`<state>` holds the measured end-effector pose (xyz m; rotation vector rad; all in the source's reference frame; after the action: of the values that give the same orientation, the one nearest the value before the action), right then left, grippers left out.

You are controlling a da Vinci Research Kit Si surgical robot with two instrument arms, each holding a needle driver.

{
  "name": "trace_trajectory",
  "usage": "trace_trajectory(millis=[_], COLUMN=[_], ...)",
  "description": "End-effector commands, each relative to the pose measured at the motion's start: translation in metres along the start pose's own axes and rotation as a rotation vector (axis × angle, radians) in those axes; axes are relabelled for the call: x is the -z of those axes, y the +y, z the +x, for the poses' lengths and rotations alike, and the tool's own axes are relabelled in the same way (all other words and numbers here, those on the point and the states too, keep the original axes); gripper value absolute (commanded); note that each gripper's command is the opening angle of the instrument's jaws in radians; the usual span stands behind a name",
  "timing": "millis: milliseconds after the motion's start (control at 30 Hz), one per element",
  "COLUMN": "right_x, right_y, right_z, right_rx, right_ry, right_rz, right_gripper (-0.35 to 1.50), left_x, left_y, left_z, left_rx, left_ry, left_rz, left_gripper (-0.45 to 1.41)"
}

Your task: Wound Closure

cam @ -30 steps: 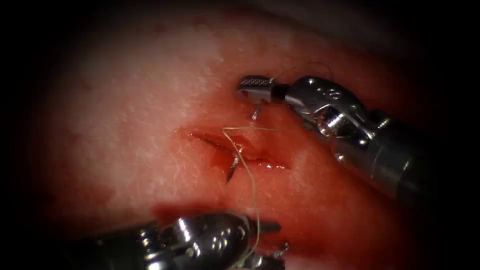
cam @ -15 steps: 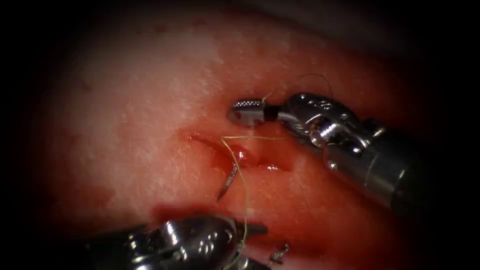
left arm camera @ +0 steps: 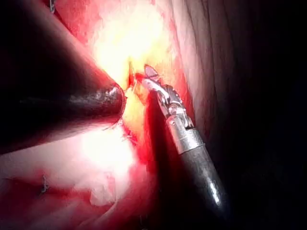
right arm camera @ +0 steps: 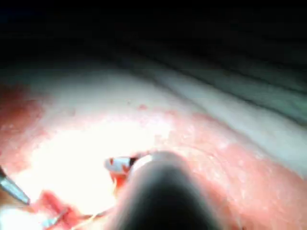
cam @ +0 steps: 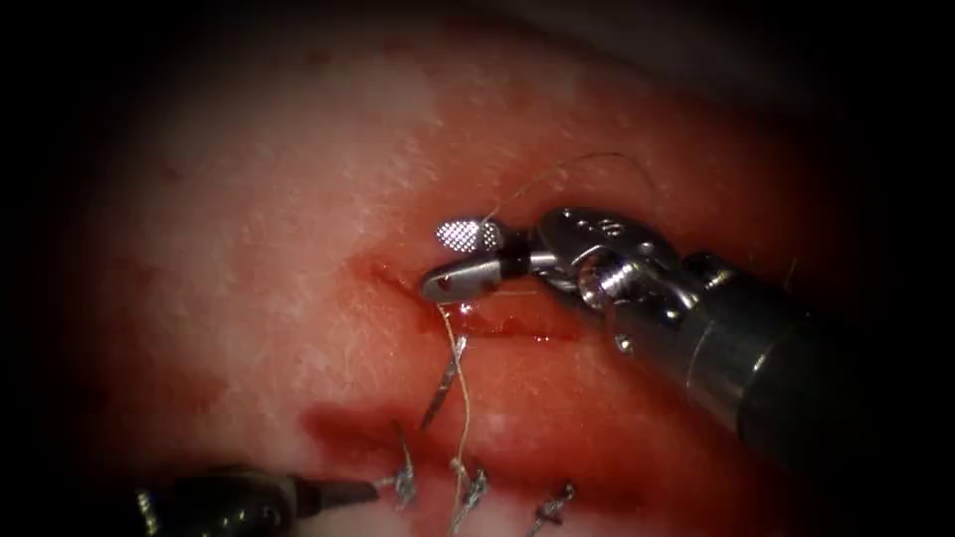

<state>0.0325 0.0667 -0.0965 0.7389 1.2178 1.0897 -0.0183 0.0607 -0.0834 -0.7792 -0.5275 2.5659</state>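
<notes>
Over the cut (cam: 497, 320) in the tissue (cam: 298, 249), the right tool (cam: 450, 261) is seen with jaws parted and nothing held between them. Below the cut, the needle (cam: 443, 383) is left partly buried in the tissue, thread (cam: 464, 398) trailing beside it. Whether the left tool (cam: 338, 490) grips anything cannot be told.

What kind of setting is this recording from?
Likely a surgical-robot suturing practice bench. Tissue with a red, wet cut, a curved needle poking out below it trailing thread, the right claw open, and the left claw holding nothing.
</notes>
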Motion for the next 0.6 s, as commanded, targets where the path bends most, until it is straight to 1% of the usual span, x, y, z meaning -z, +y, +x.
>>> trace_trajectory(millis=[33,167,267,300,400,433,467,500,533,600], right_x=[-0.0007,-0.0006,-0.0004,-0.0003,0.0004,0.001,0.0014,0.002,0.0022,0.0028], right_y=[0.0002,0.0003,0.0002,0.0002,-0.0001,-0.0001,-0.0001,0.0001,0.0003,0.0007], right_z=[0.0009,0.001,0.0014,0.0016,0.003,0.004,0.0046,0.0052,0.0055,0.0057], right_rx=[0.007,0.006,0.002,0.0,-0.012,0.038,0.069,0.083,0.105,0.118], right_ry=[0.005,0.021,0.026,0.026,0.03,0.034,0.036,0.038,0.039,0.039], right_rz=[-0.001,-0.019,-0.024,-0.024,-0.025,-0.026,-0.027,-0.028,-0.028,-0.028], right_gripper=[1.11,1.15,1.26,1.3,1.38,1.38,1.41,1.46,1.46,1.48], left_x=[0.0001,0.0031,0.0036,0.0035,0.0024,0.0014,0.0008,-0.0005,-0.0012,-0.0025], left_y=[-0.0007,-0.0036,-0.0056,-0.0061,-0.0083,-0.0097,-0.0102,-0.0112,-0.0116,-0.0122], left_z=[0.0005,0.002,0.0025,0.0024,0.0022,0.0018,0.0016,0.001,0.0007,0.0], left_rx=[-0.017,-0.077,-0.118,-0.126,-0.17,-0.205,-0.22,-0.256,-0.275,-0.355], left_ry=[0.03,0.155,0.187,0.189,0.205,0.222,0.223,0.228,0.231,0.238], left_rz=[0.015,0.08,0.131,0.127,0.114,0.109,0.106,0.089,0.081,0.057], left_gripper=[0.5,0.51,0.51,0.51,0.49,0.48,0.47,0.47,0.46,0.45])
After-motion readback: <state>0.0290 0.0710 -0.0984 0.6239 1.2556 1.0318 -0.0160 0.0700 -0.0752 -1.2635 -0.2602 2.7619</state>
